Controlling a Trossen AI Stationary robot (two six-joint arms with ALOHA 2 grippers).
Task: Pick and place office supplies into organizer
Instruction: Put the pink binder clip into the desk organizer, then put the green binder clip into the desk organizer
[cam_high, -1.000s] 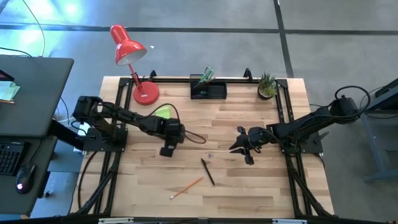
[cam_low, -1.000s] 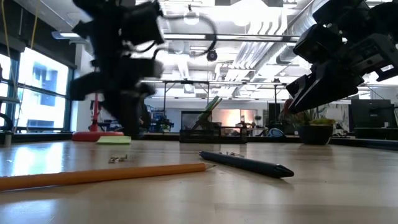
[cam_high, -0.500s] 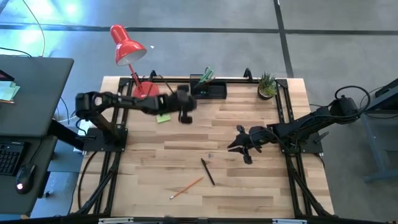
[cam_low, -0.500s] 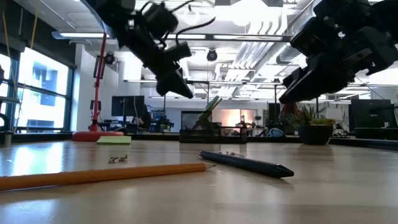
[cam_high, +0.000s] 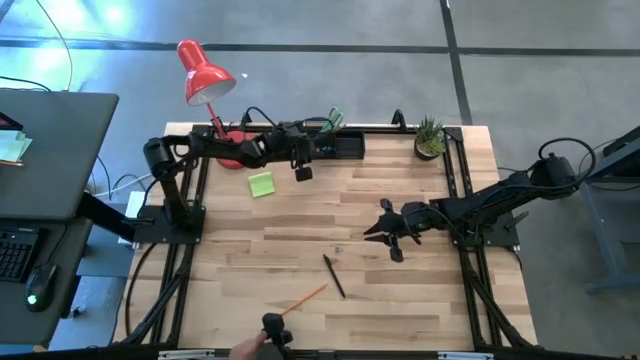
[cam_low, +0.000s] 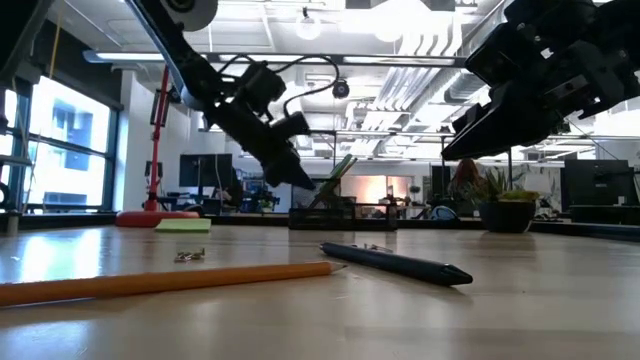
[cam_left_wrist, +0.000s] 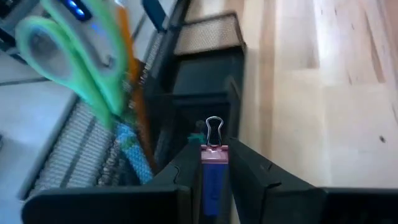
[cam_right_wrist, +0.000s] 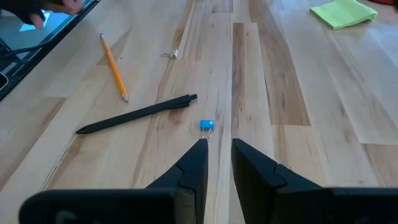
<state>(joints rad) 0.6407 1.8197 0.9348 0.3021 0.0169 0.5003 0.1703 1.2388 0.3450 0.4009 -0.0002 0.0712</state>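
The organizer (cam_high: 340, 147), a black mesh tray at the table's far edge, holds green scissors (cam_left_wrist: 74, 56) and an orange pencil standing upright. My left gripper (cam_high: 303, 168) hovers at its left end, shut on a small purple binder clip (cam_left_wrist: 213, 163). My right gripper (cam_high: 378, 230) hangs over the table's right middle, open by a narrow gap with nothing in it. A tiny blue clip (cam_right_wrist: 206, 125) lies just ahead of it. A dark pen (cam_high: 334, 276), an orange pencil (cam_high: 300, 299) and a lime sticky pad (cam_high: 261, 184) lie flat on the table. My left gripper pinches the clip's purple body (cam_left_wrist: 214, 177) between its two fingers. The clip's wire handle (cam_left_wrist: 213, 126) sticks out past the fingertips. The fingers slant down toward the organizer from its left near side. The clip is lifted clear, above the organizer's dark compartments.
A red desk lamp (cam_high: 208, 75) stands at the far left and a small potted plant (cam_high: 430, 137) at the far right. A small silver clip (cam_right_wrist: 169, 55) lies near the pencil. A person's hand (cam_high: 250, 348) reaches in at the table's near edge.
My left gripper has swung from the table's left middle toward the far edge and to the right, up to the organizer's left end, carrying the clip. It has tipped from pointing down to a shallower slant. The sticky pad now lies uncovered. A hand has appeared at the near edge.
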